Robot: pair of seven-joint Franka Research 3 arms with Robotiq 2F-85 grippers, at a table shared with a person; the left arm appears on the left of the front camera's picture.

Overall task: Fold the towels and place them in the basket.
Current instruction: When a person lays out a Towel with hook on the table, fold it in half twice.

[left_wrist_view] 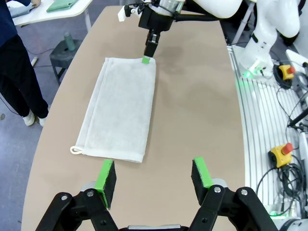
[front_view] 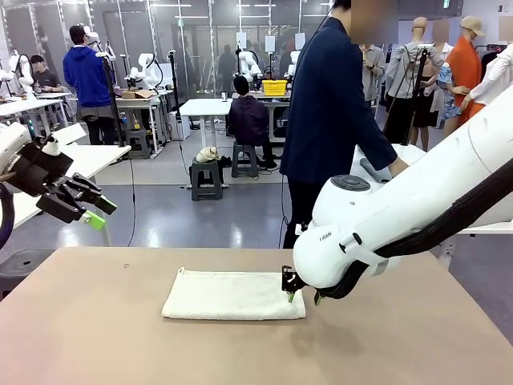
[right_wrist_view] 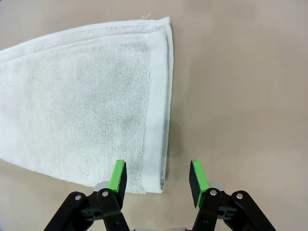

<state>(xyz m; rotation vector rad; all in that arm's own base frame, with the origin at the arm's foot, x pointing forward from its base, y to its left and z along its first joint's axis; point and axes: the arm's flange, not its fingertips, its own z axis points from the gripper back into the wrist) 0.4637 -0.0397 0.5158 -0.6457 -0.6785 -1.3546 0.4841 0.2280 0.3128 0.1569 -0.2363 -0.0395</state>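
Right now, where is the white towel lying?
In the front view the white towel lies folded flat on the table, near its middle; the right gripper stands open over the towel's right end.

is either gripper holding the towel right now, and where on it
Nothing is held. The right gripper stands open astride the white towel's end edge, not clamped; the left gripper is open above the table.

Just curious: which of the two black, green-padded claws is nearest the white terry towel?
The right gripper, low at the white terry towel's end; the left gripper hangs high, well away.
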